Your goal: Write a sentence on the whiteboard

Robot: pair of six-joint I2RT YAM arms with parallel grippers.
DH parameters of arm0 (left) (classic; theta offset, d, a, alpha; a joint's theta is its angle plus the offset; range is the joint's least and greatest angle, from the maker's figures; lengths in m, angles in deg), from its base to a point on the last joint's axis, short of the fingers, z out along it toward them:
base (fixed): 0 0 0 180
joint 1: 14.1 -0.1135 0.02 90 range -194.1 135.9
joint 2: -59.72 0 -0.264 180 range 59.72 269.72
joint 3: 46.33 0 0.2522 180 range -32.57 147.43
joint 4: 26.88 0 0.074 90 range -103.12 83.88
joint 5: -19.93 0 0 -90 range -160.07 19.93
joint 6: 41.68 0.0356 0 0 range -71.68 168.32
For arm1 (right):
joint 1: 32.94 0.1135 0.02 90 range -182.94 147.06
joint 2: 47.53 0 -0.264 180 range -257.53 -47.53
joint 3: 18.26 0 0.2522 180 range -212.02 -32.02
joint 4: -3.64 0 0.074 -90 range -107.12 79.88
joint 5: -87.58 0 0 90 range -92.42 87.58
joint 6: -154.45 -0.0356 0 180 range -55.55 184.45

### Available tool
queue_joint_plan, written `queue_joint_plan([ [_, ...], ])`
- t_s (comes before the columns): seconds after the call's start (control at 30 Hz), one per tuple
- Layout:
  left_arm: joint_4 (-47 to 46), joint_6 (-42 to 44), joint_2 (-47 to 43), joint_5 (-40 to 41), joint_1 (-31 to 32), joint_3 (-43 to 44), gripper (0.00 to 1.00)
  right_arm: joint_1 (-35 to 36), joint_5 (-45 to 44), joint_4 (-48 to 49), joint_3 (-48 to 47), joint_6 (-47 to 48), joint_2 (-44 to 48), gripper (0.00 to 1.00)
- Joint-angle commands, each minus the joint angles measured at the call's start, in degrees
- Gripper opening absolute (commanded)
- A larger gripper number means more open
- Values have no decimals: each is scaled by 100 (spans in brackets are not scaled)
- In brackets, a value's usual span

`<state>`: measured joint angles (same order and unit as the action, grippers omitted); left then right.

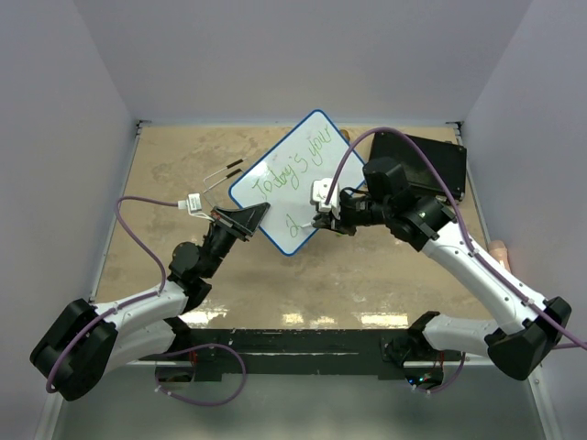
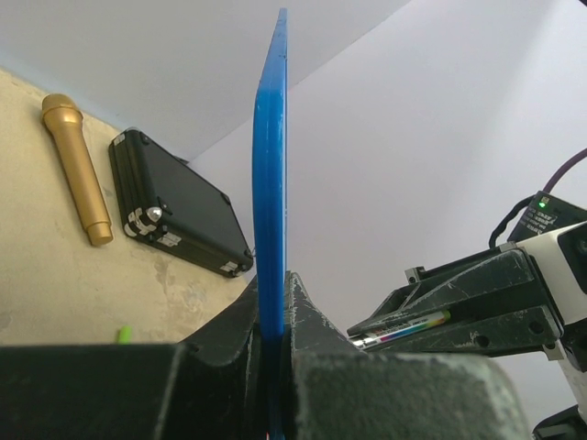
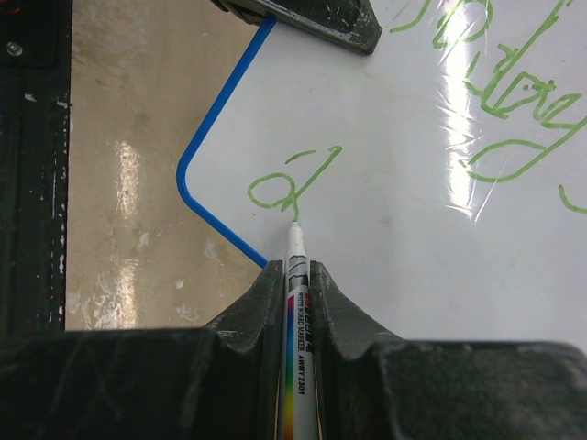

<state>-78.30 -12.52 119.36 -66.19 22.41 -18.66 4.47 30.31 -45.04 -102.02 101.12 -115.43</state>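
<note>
The whiteboard (image 1: 303,165) is held tilted in the air above the table's middle, white with a blue rim, with green writing "Today's your" and a green "d" (image 3: 289,181) near its lower corner. My left gripper (image 1: 248,218) is shut on the board's left edge; in the left wrist view the blue rim (image 2: 271,165) stands edge-on between the jaws. My right gripper (image 1: 323,218) is shut on a white whiteboard marker (image 3: 300,321) with a rainbow stripe. The marker's tip (image 3: 293,226) touches the board at the foot of the "d". The marker also shows in the left wrist view (image 2: 404,328).
A black rectangular case (image 1: 431,163) lies at the back right, partly under the board; it shows in the left wrist view (image 2: 174,206) beside a gold microphone (image 2: 75,165). Two thin dark sticks (image 1: 223,174) lie left of the board. A small green bit (image 2: 124,335) lies on the table.
</note>
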Motion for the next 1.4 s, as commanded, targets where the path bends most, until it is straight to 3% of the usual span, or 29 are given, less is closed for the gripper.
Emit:
queue_joint_plan([
  [0.0,-1180,-139,-216,25,23,200,0,-76,303,63,-242,-36,172,0],
  [0.37,-1180,-139,-198,8,23,200,0,-111,199,459,-436,-291,-83,0],
  [1.37,-1233,-174,-189,43,-13,112,0,-313,357,336,-322,-274,49,0],
])
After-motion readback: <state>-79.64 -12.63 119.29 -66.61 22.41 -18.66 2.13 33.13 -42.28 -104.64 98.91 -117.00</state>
